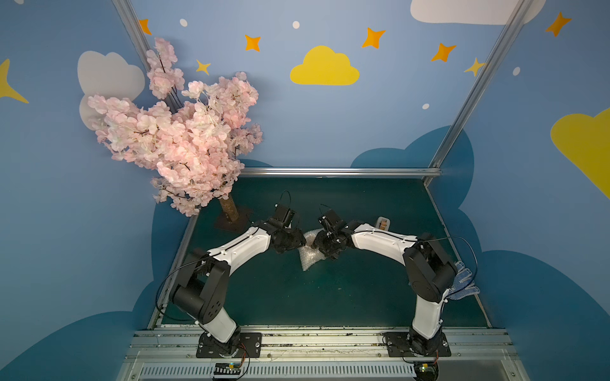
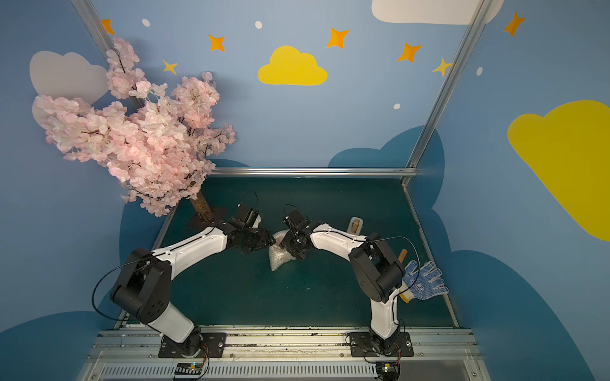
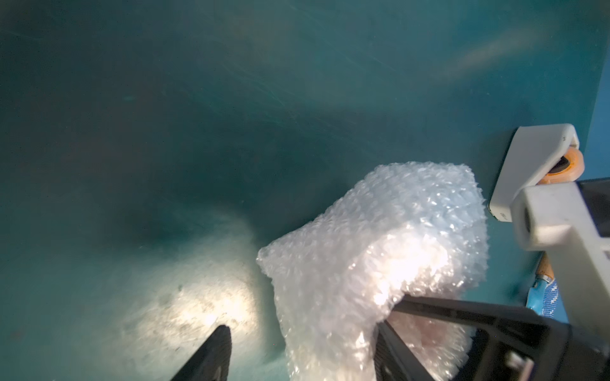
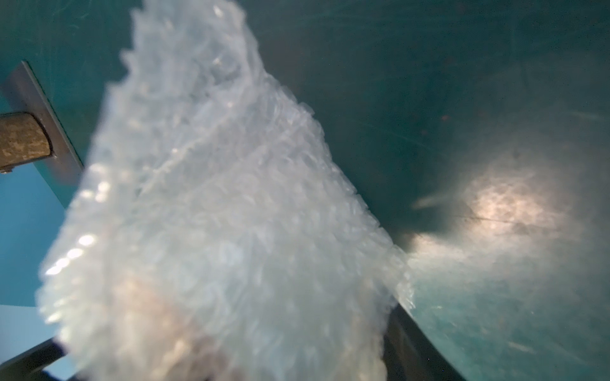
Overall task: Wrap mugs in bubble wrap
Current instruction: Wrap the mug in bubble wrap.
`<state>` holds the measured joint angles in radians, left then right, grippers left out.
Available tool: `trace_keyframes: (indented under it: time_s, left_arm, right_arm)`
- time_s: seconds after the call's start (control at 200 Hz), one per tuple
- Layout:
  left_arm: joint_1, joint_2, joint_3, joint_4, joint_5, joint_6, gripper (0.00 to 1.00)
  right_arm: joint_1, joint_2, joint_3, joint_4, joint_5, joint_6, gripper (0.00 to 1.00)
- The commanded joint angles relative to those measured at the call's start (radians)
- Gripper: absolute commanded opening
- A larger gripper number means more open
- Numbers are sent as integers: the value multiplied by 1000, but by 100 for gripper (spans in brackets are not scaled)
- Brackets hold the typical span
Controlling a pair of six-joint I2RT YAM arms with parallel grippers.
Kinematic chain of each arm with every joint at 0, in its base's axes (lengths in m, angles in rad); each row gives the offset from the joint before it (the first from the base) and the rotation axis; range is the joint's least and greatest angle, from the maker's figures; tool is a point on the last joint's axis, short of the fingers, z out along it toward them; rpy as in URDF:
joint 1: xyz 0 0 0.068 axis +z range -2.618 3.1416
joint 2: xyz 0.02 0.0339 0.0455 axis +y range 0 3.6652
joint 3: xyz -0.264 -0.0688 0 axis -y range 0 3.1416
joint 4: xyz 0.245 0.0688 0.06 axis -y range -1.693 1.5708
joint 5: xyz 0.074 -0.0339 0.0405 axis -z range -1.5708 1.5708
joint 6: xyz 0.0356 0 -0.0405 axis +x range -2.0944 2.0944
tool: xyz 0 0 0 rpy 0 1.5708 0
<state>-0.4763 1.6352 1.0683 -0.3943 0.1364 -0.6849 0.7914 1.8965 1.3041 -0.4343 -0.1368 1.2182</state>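
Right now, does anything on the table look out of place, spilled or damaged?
A blue-dotted work glove lies at the right edge of the table, behind the right arm, next to a wooden handle. It has no part in wrapping. Nothing looks spilled or broken.

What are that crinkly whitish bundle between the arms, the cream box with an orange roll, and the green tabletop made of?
Bubble wrap: clear glossy plastic film; small bubbles glint, and something pinkish shows through. Tape dispenser: smooth, matte cream plastic, apparently moulded, given its rounded edges. Tabletop: a hard dark-green sheet with fine scratches and scuffs; material unclear.
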Motion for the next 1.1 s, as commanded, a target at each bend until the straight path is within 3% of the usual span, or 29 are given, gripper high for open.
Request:
trace_keyframes:
  time_s: [0.0,0.385,0.586,0.736,0.871,0.976,1.096]
  left_arm:
    - [-11,18,11,40,20,-16,69]
    - [-18,87,-47,87,5,-37,54]
    - [-19,106,-52,96,19,26,51]
    - [-17,117,-26,89,42,122,51]
    - [-17,134,12,63,61,217,51]
    - [-16,150,43,40,66,279,51]
    - [-15,173,76,23,70,331,51]
  right_arm:
    - [14,9,-20,-39,5,55,59]
    - [13,-44,-21,5,0,15,60]
    - [4,-226,-95,102,86,-220,69]
    - [-47,-392,-247,182,145,-417,72]
    - [-188,-505,-325,85,95,-518,71]
    - [-340,-567,-368,9,21,-617,64]
    - [-552,-568,-398,7,-160,-688,62]
